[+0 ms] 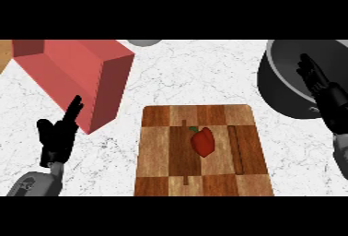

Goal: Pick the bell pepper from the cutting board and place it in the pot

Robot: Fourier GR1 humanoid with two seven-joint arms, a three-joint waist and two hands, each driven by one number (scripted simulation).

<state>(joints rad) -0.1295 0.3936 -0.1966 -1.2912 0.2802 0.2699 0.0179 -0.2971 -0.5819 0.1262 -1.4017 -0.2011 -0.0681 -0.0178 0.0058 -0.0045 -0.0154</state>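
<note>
Both hands are open, fingers straight: left hand point(58, 134) beside the cutting board point(156, 152), right hand point(321, 90) over the pot point(282, 87).

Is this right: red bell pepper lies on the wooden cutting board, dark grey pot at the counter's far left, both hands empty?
One error: the dark grey pot sits at the far right, not the left, as the head view shows. The red bell pepper does lie on the wooden cutting board, and the left hand and right hand are empty.

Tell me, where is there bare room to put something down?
Bare counter lies between the red box and the pot, above the board. The board's lower part, below the pepper, is free. The right edge is crowded by pot and right hand.
</note>
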